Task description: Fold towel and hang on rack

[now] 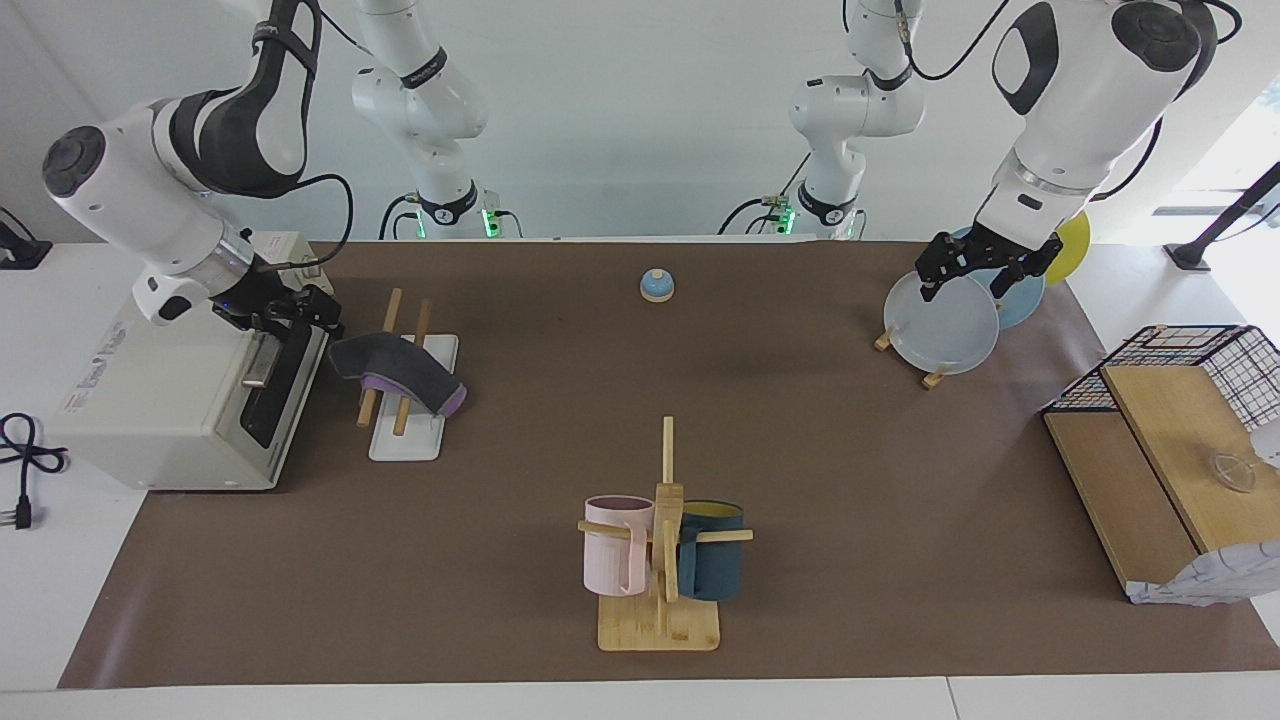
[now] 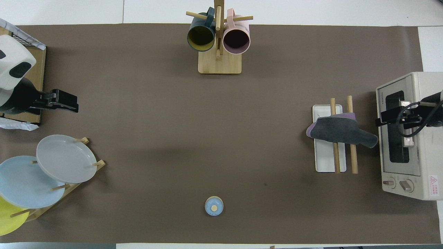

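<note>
Two wooden rods of the rack [image 1: 405, 395] carry the draped towel [image 1: 400, 366], while at its nine o'clock the right claw [image 1: 298, 312] hangs wide and empty over the toaster oven [image 1: 170, 400], and the left claw [image 1: 985, 268], fingers spread, waits over the plates [image 1: 945, 325].

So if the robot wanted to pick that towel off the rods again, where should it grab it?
Probably the towel's free end overhanging the rack beside the toaster oven. It sticks out unsupported, so the right end effector, over the oven, could pinch it from that side.
</note>
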